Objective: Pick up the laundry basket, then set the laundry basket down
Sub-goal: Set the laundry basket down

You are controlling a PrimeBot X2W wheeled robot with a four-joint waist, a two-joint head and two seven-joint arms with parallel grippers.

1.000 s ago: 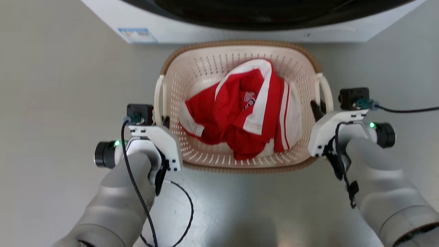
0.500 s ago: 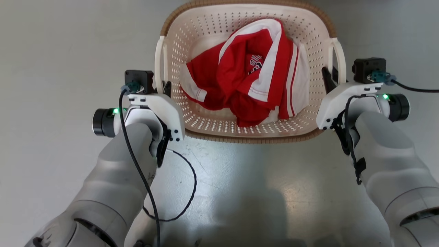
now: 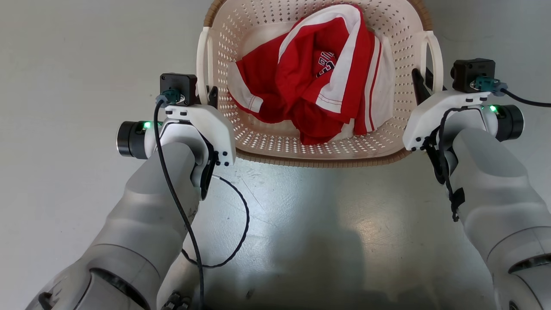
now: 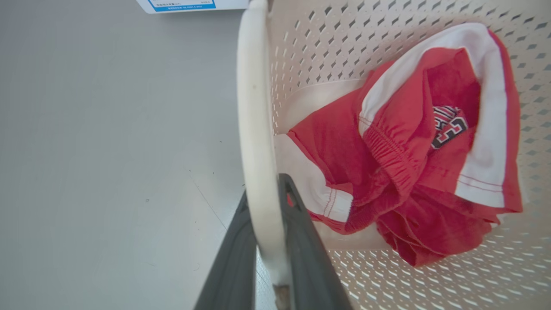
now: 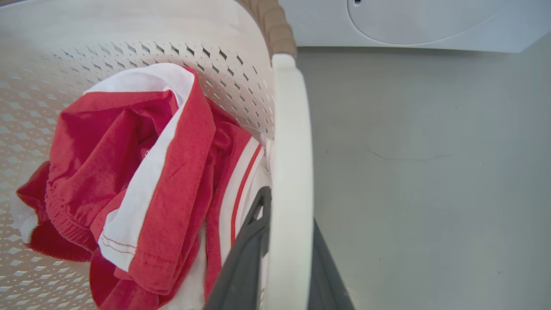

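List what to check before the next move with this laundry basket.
1. Left gripper clamped on left handle: ok, a finger on each side.
2. Right gripper clamped on right handle: ok, likewise.
3. Red and white garment fully inside the laundry basket: ok.
4. Basket level between the arms: cannot tell.
5. Left arm's cable apart from the basket: ok.
6. Gap to the white appliance beyond the far rim: cannot tell.
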